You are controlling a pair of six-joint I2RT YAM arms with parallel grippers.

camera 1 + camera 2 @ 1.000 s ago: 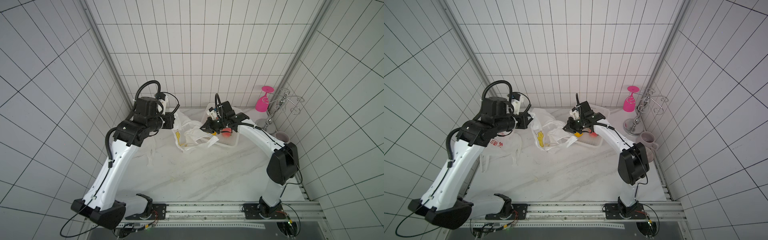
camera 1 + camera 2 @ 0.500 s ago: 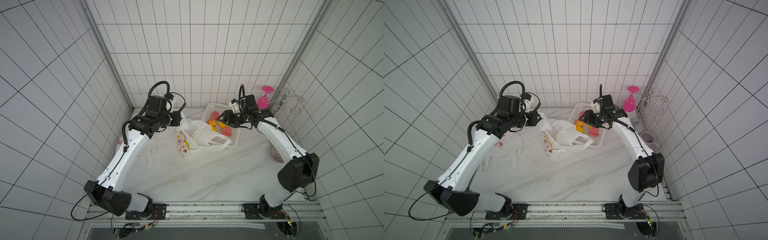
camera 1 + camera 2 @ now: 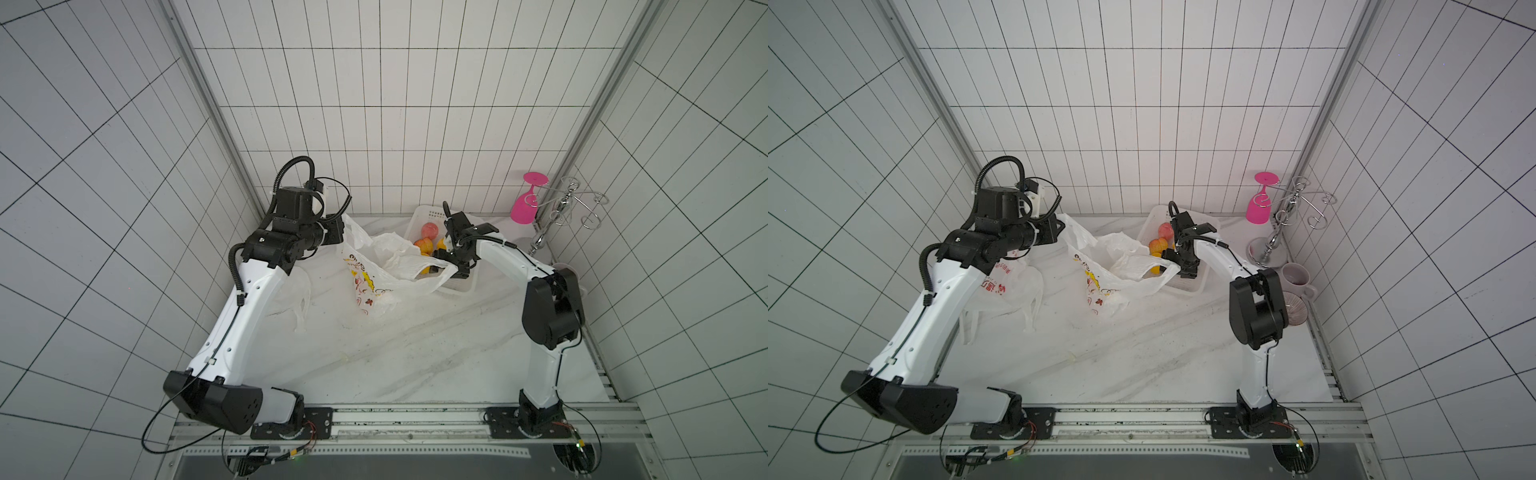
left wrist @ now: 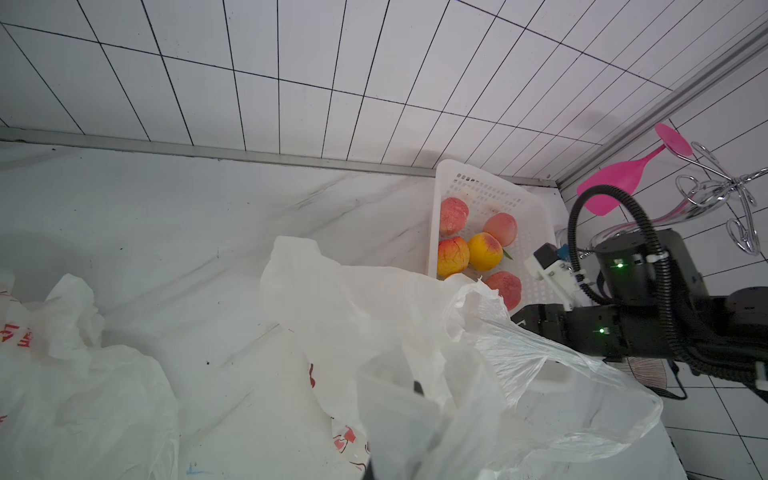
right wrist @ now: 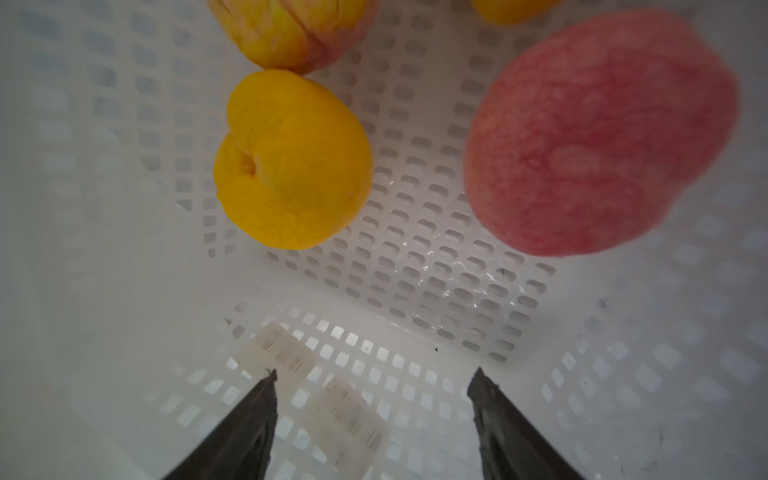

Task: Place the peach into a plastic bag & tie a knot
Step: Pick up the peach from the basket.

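The right gripper [image 5: 372, 380] hangs inside the white perforated plastic basket [image 5: 415, 266], its dark pointed jaws apart and empty. On the basket's slotted floor lie a round, velvety pink peach [image 5: 598, 133] and a smooth yellow peach [image 5: 291, 162], not touching. Beside the basket the thin, crinkled plastic bag [image 3: 395, 253] sags open, one handle loop reaching over the basket's side. The left gripper [image 3: 340, 231] is clamped on the bag's edge farthest from the basket.

Left arm [image 3: 253, 299] reaches forward, left fingers [image 4: 417, 390] pressed together; right arm [image 3: 511, 259] angles down, right fingers [image 5: 245, 428] spread.
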